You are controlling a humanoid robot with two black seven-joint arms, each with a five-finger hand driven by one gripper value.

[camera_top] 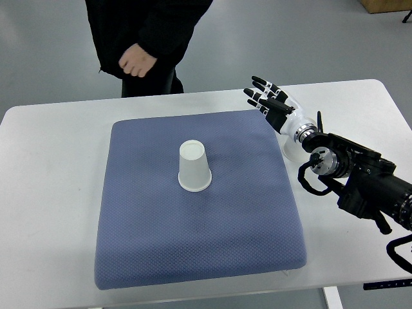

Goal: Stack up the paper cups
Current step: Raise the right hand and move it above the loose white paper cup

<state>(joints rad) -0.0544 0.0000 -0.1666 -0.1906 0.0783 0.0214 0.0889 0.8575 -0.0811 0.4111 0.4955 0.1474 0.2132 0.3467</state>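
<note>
White paper cup (194, 167) stands mouth-down at centre frame, on a blue-grey cushion pad (135, 225) covering the middle of the white table (45, 193). What may be a second cup (291, 150) shows as a white shape at the pad's right edge, mostly hidden under the wrist; cannot confirm.

Right hand (270, 103) is at upper right, above the pad's far right corner, fingers spread apart, holding nothing. Left arm not visible. A person in dark clothing stands at top of frame, one hand (137, 62) loosely curled.

Risks: the forearm could sweep the hidden shape off the table. The soft pad gives poor footing, so a glancing fingertip may tip the centre cup.
</note>
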